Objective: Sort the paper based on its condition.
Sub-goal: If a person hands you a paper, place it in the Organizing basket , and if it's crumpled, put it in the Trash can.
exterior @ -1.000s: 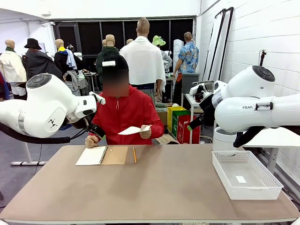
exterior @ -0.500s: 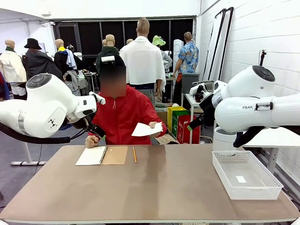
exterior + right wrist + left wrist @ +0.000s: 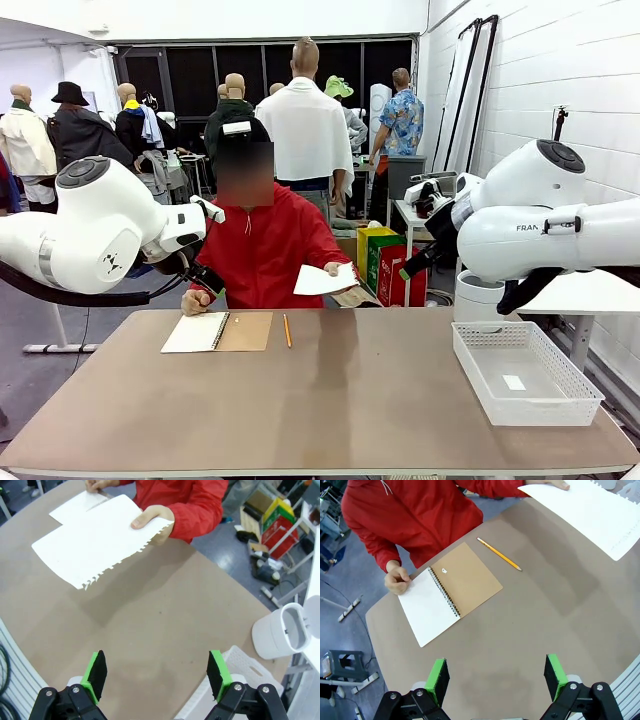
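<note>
1. My right gripper [image 3: 157, 675] and left gripper [image 3: 496, 676] both gape wide, empty.
2. At eleven o'clock from the right one, a person's hand [image 3: 150, 520] holds out a thin white paper sheet [image 3: 95, 545], one edge ragged.
3. Light, floppy, tearable: I'd pinch its free corner.

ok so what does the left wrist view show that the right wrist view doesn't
Left wrist view adds: the pencil, the notebook's brown cover, and the left claw, open above the table.
Right wrist view adds: a corner of the white basket, the green and red bags on the floor, and the right claw, open.
Shared: the paper held in the person's hand above the table, and the red jacket.
</note>
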You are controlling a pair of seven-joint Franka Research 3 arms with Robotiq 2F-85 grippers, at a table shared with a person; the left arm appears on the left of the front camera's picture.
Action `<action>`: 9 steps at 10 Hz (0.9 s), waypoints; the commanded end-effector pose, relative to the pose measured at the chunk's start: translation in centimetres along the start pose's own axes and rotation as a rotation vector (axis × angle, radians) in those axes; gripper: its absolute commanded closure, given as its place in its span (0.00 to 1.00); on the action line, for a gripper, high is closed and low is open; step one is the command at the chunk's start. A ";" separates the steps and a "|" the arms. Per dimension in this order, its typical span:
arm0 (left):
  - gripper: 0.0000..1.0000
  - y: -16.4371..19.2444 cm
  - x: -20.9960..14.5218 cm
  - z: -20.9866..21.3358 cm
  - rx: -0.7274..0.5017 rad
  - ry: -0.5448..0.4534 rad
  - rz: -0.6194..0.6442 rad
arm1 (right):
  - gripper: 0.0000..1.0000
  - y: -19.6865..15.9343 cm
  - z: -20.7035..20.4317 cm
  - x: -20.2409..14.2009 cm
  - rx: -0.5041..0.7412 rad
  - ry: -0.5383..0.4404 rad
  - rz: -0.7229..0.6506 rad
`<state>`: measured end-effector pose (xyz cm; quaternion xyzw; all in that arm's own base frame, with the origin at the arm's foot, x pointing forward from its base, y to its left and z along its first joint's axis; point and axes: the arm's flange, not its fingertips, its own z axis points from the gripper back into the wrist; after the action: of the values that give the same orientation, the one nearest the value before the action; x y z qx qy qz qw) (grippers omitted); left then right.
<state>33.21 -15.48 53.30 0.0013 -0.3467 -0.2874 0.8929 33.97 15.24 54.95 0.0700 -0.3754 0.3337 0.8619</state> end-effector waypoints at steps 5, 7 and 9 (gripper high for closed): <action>0.00 0.0 0.0 0.0 0.001 0.001 0.000 | 0.00 -4.8 -3.8 4.9 0.300 0.181 -0.608; 0.00 0.0 0.0 0.0 0.001 0.001 0.000 | 0.00 -5.9 -5.7 4.1 0.384 0.224 -0.779; 0.00 0.0 0.0 0.0 0.001 0.001 0.000 | 0.00 -6.5 -7.1 3.5 0.440 0.240 -0.875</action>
<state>33.22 -15.45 53.29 0.0010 -0.3465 -0.2871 0.8930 43.67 14.19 52.96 0.3488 -0.1355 0.0401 0.9265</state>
